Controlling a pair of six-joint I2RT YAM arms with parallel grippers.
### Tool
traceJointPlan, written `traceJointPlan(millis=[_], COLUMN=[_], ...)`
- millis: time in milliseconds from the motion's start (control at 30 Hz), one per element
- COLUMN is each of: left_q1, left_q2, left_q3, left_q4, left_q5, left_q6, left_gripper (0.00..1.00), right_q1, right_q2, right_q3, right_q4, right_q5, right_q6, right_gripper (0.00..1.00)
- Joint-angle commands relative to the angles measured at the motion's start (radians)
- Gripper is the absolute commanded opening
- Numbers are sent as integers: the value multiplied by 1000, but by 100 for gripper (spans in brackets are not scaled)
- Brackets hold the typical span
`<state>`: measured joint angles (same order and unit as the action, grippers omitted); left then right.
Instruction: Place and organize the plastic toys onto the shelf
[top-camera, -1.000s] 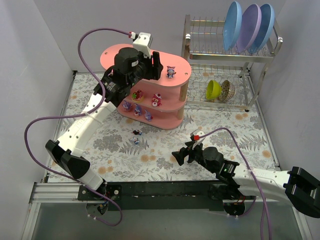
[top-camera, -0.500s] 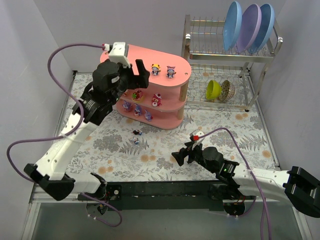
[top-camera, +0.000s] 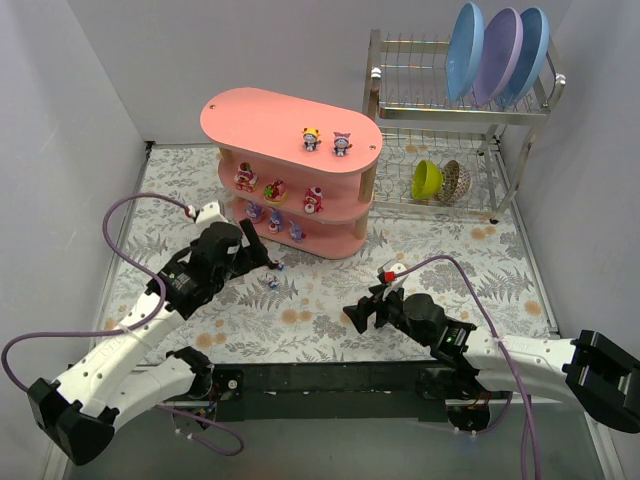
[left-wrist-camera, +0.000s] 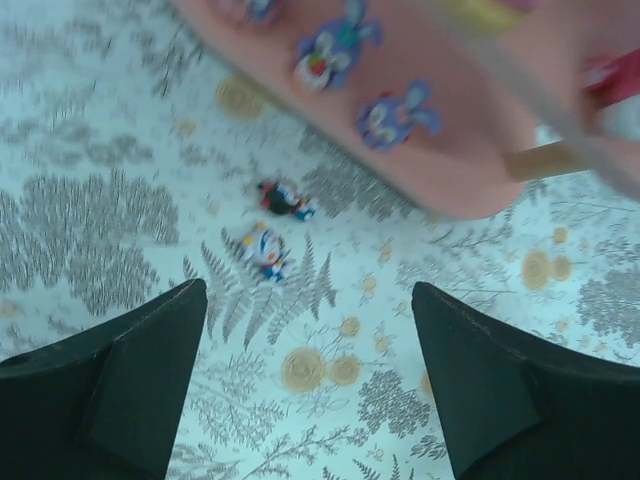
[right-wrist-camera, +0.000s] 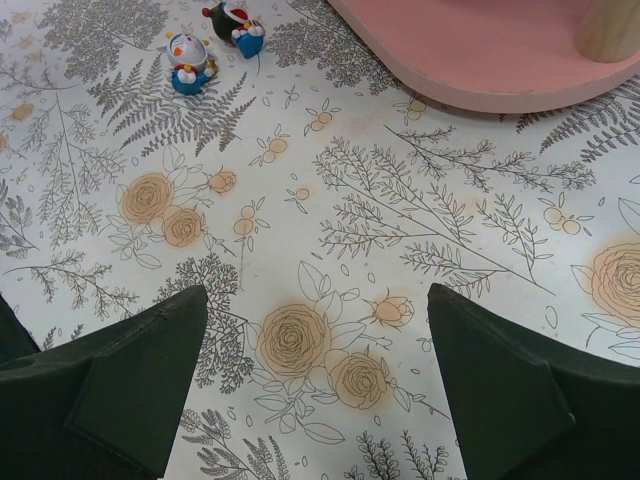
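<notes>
The pink three-tier shelf (top-camera: 270, 112) stands at the back. Two toys stand on its top tier, a yellow-capped one (top-camera: 311, 139) and a purple one (top-camera: 342, 143). Three toys are on the middle tier (top-camera: 275, 189) and three on the bottom tier (top-camera: 274, 219). Two loose toys lie on the mat: a blue-white one (top-camera: 272, 283) (left-wrist-camera: 265, 250) (right-wrist-camera: 188, 62) and a dark red one (left-wrist-camera: 285, 198) (right-wrist-camera: 235, 22). My left gripper (top-camera: 262, 255) (left-wrist-camera: 305, 292) is open and empty, well above the mat just short of them. My right gripper (top-camera: 362, 308) (right-wrist-camera: 315, 295) is open and empty, to their right.
A wire dish rack (top-camera: 440, 110) stands at the back right with three upright plates (top-camera: 500, 50), a green bowl (top-camera: 427, 180) and a patterned bowl (top-camera: 455, 182). Walls close the left, back and right. The shelf's base (right-wrist-camera: 480, 50) and a wooden post (right-wrist-camera: 610, 30) lie ahead of the right gripper.
My left arm came away from the shelf top, where the yellow-capped toy now stands beside the purple one, and swung down toward the two loose toys. The right arm has not moved.
</notes>
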<state>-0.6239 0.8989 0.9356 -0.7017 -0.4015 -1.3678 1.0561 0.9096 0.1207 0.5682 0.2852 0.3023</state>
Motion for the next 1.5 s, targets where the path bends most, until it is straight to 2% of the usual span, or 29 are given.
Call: traceJointPlan(millis=[0, 133, 533, 867, 1233, 1467], left_q1=[4, 4, 6, 32, 52, 52], left_q2=[-51, -37, 245, 426, 523, 476], left_q3=[-147, -222, -267, -270, -288, -311], left_q4=[-36, 53, 267, 330, 404, 415], left_q5=[-2, 16, -43, -51, 4, 38], left_q6=[-273, -335, -364, -384, -378, -375], left_gripper=[83, 83, 80, 73, 53, 26], right_q1=[4, 4, 4, 4, 4, 4], right_q2=[3, 12, 17, 3, 15, 23], right_q3=[13, 13, 5, -6, -1, 5], right_q4=[39, 42, 48, 47, 55, 59], right_q5=[2, -3, -12, -11, -21, -37], right_q6=[-11, -8, -6, -5, -5, -5], right_gripper=[98, 98, 98, 98, 97, 96])
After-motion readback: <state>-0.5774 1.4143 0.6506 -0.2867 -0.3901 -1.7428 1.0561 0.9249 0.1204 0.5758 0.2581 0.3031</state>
